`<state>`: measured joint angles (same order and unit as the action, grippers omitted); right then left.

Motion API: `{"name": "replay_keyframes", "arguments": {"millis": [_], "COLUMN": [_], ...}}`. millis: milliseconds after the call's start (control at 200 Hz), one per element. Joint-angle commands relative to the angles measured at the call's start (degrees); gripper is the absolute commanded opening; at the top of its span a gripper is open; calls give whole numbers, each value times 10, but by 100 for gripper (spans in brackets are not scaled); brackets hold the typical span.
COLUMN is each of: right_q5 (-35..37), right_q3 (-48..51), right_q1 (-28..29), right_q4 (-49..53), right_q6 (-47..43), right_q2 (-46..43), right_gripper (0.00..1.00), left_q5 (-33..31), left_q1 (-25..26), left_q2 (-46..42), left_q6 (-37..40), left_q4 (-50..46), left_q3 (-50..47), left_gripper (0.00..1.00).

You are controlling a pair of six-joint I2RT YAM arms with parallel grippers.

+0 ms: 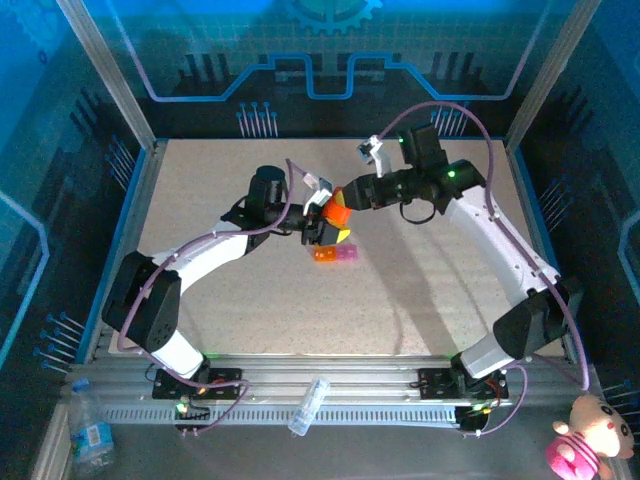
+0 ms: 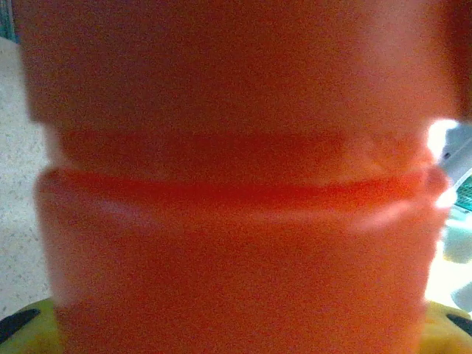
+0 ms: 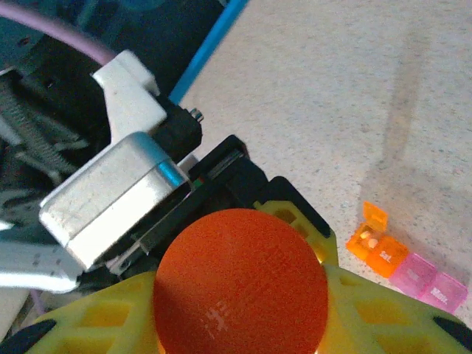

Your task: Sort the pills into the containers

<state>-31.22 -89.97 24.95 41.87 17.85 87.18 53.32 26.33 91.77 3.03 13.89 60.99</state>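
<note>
Pills (image 3: pixel 367 237) could be scattered by jerking.
Orange plastic bottle (image 2: pixel 236 243) was clamped in left gripper (image 1: pixel 328 228), round orange cap (image 3: pixel 240 280) in right gripper (image 1: pixel 350 197).

The bottle (image 1: pixel 338 213) sits between left end effector (image 1: pixel 325 229) and right end effector (image 1: pixel 342 201); the containers (image 1: pixel 336 256) lie just before it.

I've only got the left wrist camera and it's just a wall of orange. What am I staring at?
Observer: An orange bottle, gripped by your left hand.
Operator: Where's the other arm?
Observer: The right hand is clamped on the cap.
Operator: And where do the pills go?
Observer: The containers lie on the table beside the bottle, on the side nearer the arm bases, with one orange lid flipped open.
</note>
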Motion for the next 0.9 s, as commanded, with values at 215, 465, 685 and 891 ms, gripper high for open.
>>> {"name": "replay_keyframes", "arguments": {"millis": [215,465,685,891], "right_q5": [87,3,-37,-83], "right_q3": [75,103,124,147], "right_q1": [10,-79,-94,-93], "right_q4": [-38,-74,-100,-145], "right_q6": [147,103,69,64], "right_q2": [-26,-85,-109,-109], "right_gripper": [31,35,47,49], "left_q5": [-36,-23,-9,2], "left_q1": [13,14,13,13], "left_q2": [-10,-11,-8,-5], "left_q6": [19,10,-12,-27], "left_q4": [65,79,103,118], "left_q3": [17,17,16,16], "left_gripper": [0,0,0,0]}}
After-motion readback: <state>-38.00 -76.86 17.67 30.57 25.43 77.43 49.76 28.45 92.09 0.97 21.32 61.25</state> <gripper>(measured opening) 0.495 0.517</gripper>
